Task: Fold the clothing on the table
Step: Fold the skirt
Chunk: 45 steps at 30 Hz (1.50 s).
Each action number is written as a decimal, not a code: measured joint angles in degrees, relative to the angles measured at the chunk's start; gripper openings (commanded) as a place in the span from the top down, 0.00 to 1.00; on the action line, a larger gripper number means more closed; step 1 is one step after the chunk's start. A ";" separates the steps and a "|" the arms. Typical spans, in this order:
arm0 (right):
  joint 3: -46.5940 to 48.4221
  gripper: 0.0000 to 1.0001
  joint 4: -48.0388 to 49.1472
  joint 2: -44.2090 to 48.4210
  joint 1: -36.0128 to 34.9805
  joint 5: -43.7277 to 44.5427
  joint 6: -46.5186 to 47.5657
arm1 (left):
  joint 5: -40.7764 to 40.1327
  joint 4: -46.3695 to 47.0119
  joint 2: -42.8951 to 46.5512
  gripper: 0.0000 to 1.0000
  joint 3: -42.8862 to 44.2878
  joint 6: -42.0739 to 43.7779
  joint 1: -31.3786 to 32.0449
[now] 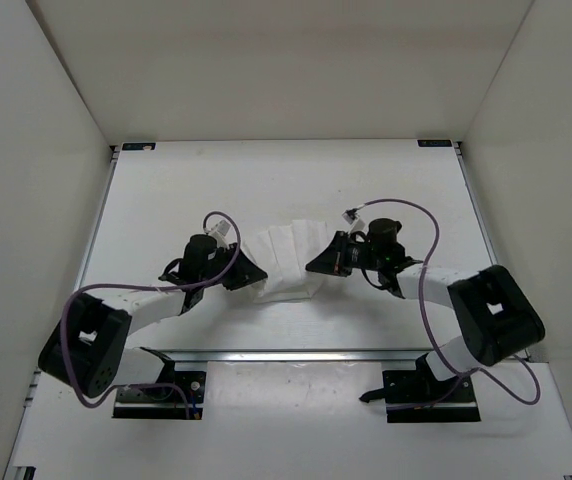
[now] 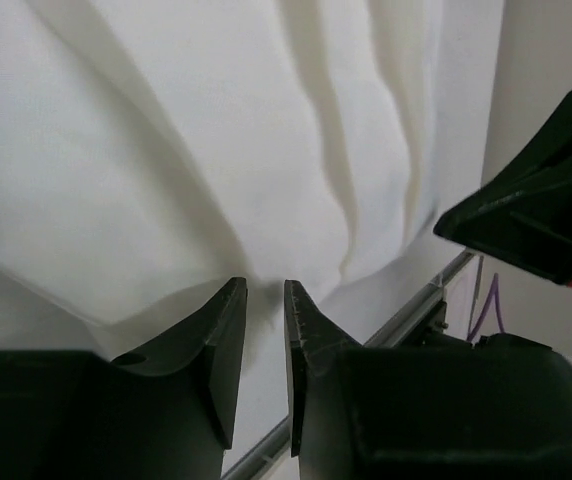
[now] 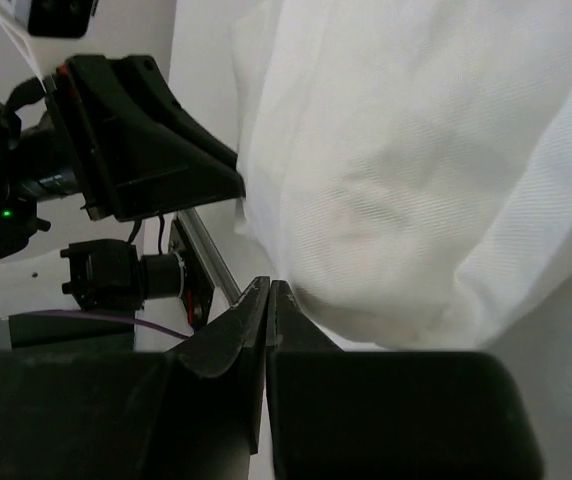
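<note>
The clothing point(image 1: 288, 262) is a thin white wrinkled piece, bunched into a fan shape at the middle of the table point(image 1: 166, 200). My left gripper point(image 1: 251, 273) sits at its near left corner. In the left wrist view its jaws point(image 2: 264, 288) stand open by a narrow gap, the clothing point(image 2: 216, 150) hangs just past the tips, and nothing shows between the fingers. My right gripper point(image 1: 318, 265) sits at the near right side. Its jaws point(image 3: 269, 285) are shut tip to tip, with the clothing point(image 3: 416, 180) just beside the right fingertip.
The two grippers face each other closely: the right one point(image 2: 536, 200) shows in the left wrist view and the left one point(image 3: 146, 150) in the right wrist view. A metal rail point(image 1: 296, 354) runs along the table's near edge. White walls enclose the left, right and far sides.
</note>
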<state>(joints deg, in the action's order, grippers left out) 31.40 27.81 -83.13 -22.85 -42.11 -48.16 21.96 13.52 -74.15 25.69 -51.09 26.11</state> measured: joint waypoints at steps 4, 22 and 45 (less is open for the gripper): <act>0.46 1.00 3.26 -7.37 -3.17 -0.68 -1.20 | 0.11 2.69 -4.94 0.68 -1.81 0.35 -2.16; 11.10 1.00 -18.14 -9.55 -9.01 6.54 10.51 | 2.05 1.18 -5.44 0.65 -1.86 3.30 -6.05; 5.86 1.00 -38.49 15.76 -1.60 12.76 18.43 | 10.23 -28.13 16.59 0.01 3.17 18.78 -12.46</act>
<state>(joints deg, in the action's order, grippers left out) 37.26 -10.68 -67.37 -24.45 -29.34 -29.74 32.18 -14.61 -57.56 28.86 -32.32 13.65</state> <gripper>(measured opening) 0.004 0.981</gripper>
